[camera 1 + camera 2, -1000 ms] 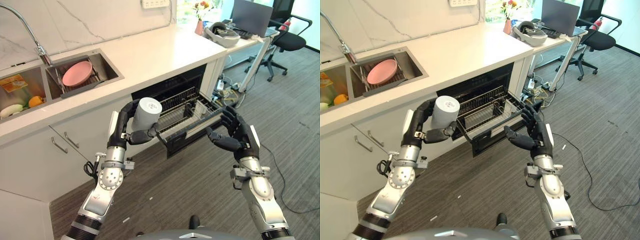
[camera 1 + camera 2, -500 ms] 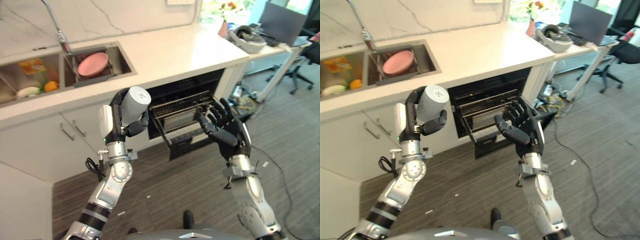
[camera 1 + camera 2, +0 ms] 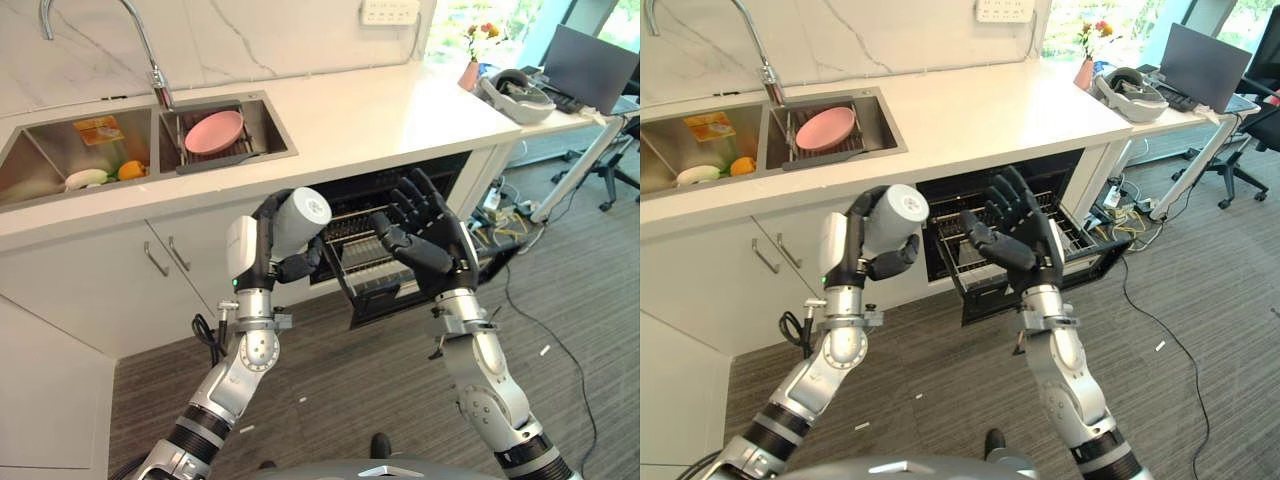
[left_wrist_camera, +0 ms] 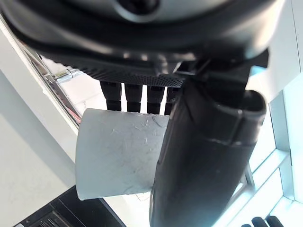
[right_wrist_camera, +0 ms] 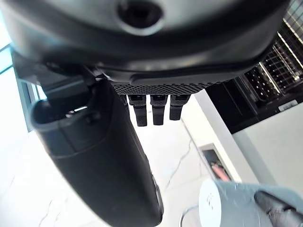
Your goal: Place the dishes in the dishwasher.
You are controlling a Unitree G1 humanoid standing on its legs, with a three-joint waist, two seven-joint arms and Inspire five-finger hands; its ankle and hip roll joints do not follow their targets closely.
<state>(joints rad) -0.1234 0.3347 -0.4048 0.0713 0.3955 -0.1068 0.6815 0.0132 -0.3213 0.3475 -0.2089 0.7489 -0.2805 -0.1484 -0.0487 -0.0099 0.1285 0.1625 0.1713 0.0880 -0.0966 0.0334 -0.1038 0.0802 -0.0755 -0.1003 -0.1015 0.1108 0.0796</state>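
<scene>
Kitchen counter (image 3: 380,110), left hand (image 3: 268,240) gripping white cup (image 3: 300,215), dishwasher rack (image 3: 975,262) out

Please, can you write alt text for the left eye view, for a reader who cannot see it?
The robot's left hand holds a white cylindrical cup raised before a pulled-out black wire dishwasher rack, with the open right hand lifted beside it. Behind, a round pink plate lies in the steel sink set in a white countertop.

faucet (image 3: 150,60) over sink (image 3: 30,165) | laptop (image 3: 590,80) on desk | flower vase (image 3: 469,73) on counter (image 3: 380,110)
</scene>
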